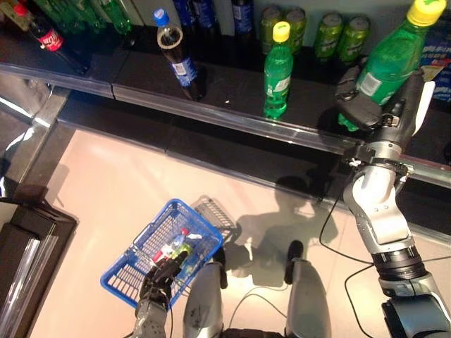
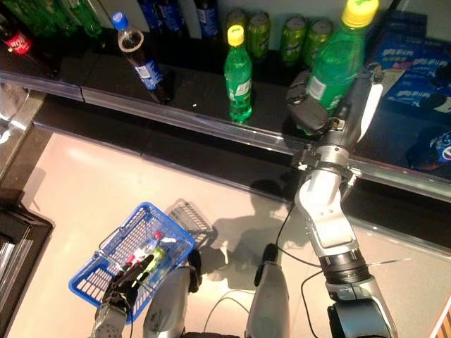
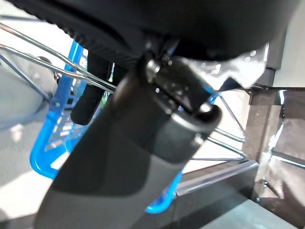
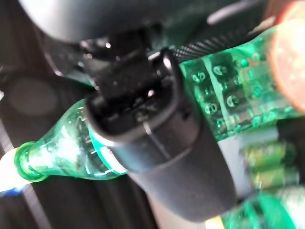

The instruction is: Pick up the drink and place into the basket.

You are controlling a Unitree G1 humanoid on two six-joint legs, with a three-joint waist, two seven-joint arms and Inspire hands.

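A green drink bottle with a yellow cap stands tilted over the dark shelf at the upper right, and my right hand is shut round its lower body. The right wrist view shows the thumb wrapped across that bottle. A blue wire basket hangs low over the floor at the lower left. My left hand is curled round its wire handle at the near rim. Inside the basket lies a small bottle with a red cap.
A second green bottle, a blue-capped cola bottle and several green cans stand on the shelf, behind its metal front edge. A dark cabinet stands at the lower left. The basket's other handle also runs up to my left hand.
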